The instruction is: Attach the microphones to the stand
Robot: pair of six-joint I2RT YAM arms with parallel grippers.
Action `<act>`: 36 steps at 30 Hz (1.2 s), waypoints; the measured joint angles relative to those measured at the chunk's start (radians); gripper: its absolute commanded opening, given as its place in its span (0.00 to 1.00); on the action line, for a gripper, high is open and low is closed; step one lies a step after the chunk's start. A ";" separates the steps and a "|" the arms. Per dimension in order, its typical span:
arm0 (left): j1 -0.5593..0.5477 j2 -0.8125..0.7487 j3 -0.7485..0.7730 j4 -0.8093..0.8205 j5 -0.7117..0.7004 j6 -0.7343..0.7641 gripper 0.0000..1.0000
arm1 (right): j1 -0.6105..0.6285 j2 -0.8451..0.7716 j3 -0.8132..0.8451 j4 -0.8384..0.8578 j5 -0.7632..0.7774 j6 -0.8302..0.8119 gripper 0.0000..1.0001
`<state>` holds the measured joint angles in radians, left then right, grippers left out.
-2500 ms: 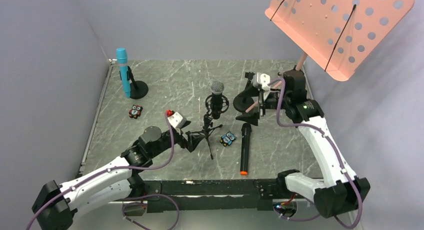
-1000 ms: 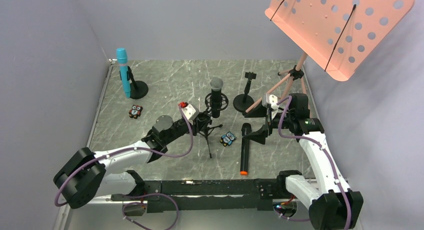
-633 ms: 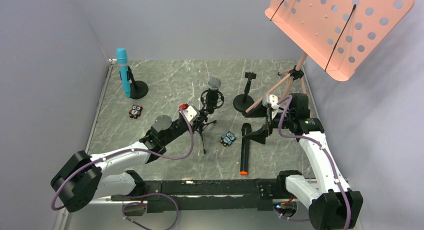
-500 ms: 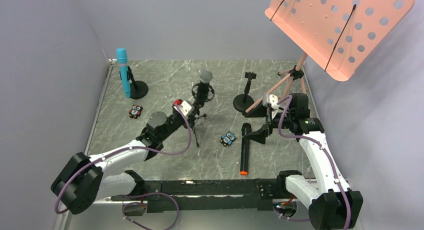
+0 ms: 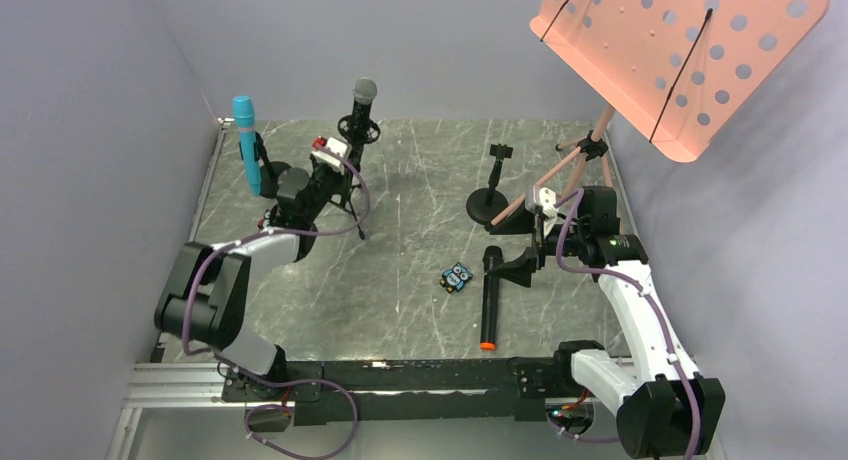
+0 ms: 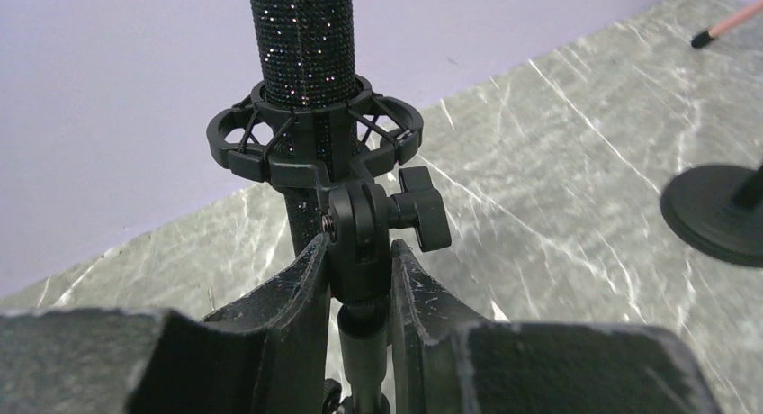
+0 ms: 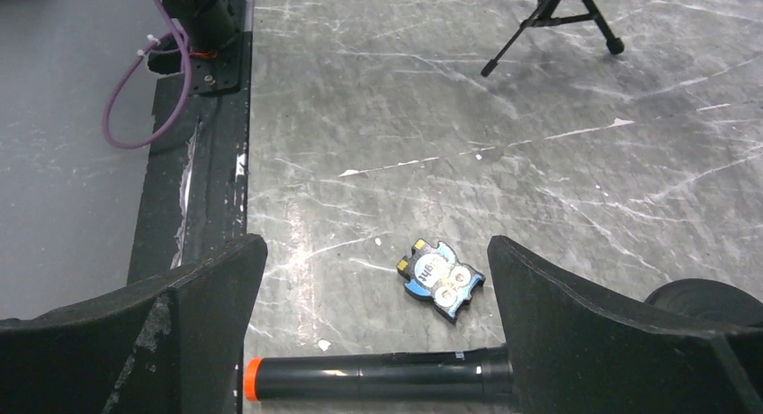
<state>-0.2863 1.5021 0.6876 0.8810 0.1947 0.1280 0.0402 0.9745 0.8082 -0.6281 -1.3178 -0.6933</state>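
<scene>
My left gripper [image 5: 338, 168] is shut on the swivel joint [image 6: 360, 238] of a black tripod stand [image 5: 350, 205] at the far left of the table. The black microphone with the silver mesh head [image 5: 364, 88] stands upright in that stand's shock mount [image 6: 315, 135]. Beside it, the light blue microphone [image 5: 245, 145] sits in a round-base stand [image 5: 277, 179]. The all-black microphone with the orange end ring [image 5: 488, 300] lies flat on the table. My right gripper [image 5: 520, 265] hovers open over its head end; it lies well below the fingers [image 7: 180, 333], untouched.
An empty round-base clip stand [image 5: 490, 195] is behind my right gripper. A blue owl figure [image 5: 456, 277] lies beside the black microphone, and a dark owl [image 5: 270, 223] shows under my left arm. A pink perforated music stand [image 5: 680, 60] overhangs the right rear corner.
My left gripper has carried the tripod stand with its microphone from the table's middle to the far left, next to the blue microphone. The right arm has stayed put over the last second.
</scene>
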 measured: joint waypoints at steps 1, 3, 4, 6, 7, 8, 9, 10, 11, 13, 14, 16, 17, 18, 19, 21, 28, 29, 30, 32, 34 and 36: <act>0.009 0.031 0.025 0.012 0.005 -0.006 0.00 | -0.002 0.002 0.000 0.000 0.000 -0.001 1.00; 0.030 0.092 0.072 0.045 0.022 -0.022 0.00 | -0.004 0.008 0.000 0.000 0.000 -0.005 1.00; 0.042 0.122 0.094 0.060 0.032 -0.035 0.00 | -0.005 0.010 0.000 -0.002 0.001 -0.006 1.00; 0.062 0.175 0.132 0.089 0.053 -0.054 0.00 | -0.006 0.014 0.000 -0.002 0.001 -0.010 1.00; 0.074 0.205 0.151 0.112 0.069 -0.068 0.00 | -0.007 0.017 0.000 -0.004 0.001 -0.011 1.00; 0.084 0.228 0.169 0.134 0.079 -0.086 0.00 | -0.007 0.019 0.000 -0.006 0.001 -0.012 1.00; 0.093 0.246 0.183 0.150 0.090 -0.101 0.00 | -0.007 0.022 0.000 -0.008 0.001 -0.013 1.00; 0.102 0.259 0.191 0.164 0.100 -0.117 0.00 | -0.007 0.024 0.000 -0.010 0.001 -0.014 1.00; 0.112 0.271 0.195 0.181 0.110 -0.132 0.00 | -0.007 0.026 0.000 -0.012 0.001 -0.016 1.00; 0.126 0.282 0.195 0.207 0.130 -0.153 0.00 | -0.007 0.028 0.000 -0.016 0.001 -0.018 1.00; 0.132 0.283 0.193 0.213 0.140 -0.161 0.00 | -0.008 0.029 0.000 -0.019 0.001 -0.020 1.00; 0.140 0.285 0.184 0.226 0.156 -0.172 0.00 | -0.008 0.032 0.000 -0.023 0.000 -0.023 1.00; 0.142 0.285 0.173 0.243 0.166 -0.175 0.00 | -0.008 0.035 0.000 -0.026 0.000 -0.026 1.00; 0.145 0.285 0.159 0.262 0.174 -0.177 0.00 | -0.008 0.039 0.001 -0.030 0.000 -0.030 1.00; 0.148 0.285 0.144 0.285 0.182 -0.179 0.00 | -0.008 0.042 0.001 -0.033 0.001 -0.032 1.00; 0.155 0.283 0.112 0.331 0.194 -0.183 0.00 | -0.008 0.044 0.001 -0.036 0.001 -0.034 1.00; 0.182 0.247 0.011 0.395 0.226 -0.192 0.02 | -0.009 0.045 0.001 -0.037 0.000 -0.034 1.00; 0.184 0.243 0.005 0.396 0.228 -0.191 0.06 | -0.009 0.045 0.001 -0.037 0.000 -0.035 1.00; 0.186 0.241 0.000 0.396 0.230 -0.192 0.13 | -0.009 0.045 0.001 -0.037 0.000 -0.036 1.00; 0.190 0.240 -0.005 0.401 0.233 -0.193 0.23 | -0.009 0.045 0.001 -0.037 0.000 -0.037 1.00; 0.193 0.238 -0.010 0.402 0.235 -0.196 0.30 | -0.010 0.045 0.001 -0.037 0.000 -0.037 1.00; 0.195 0.236 -0.011 0.399 0.235 -0.197 0.37 | -0.013 0.044 0.001 -0.037 0.000 -0.037 1.00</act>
<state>-0.0910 1.7378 0.6765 1.2804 0.4294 -0.0692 0.0273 1.0187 0.8093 -0.6651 -1.3174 -0.7300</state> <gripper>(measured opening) 0.302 0.995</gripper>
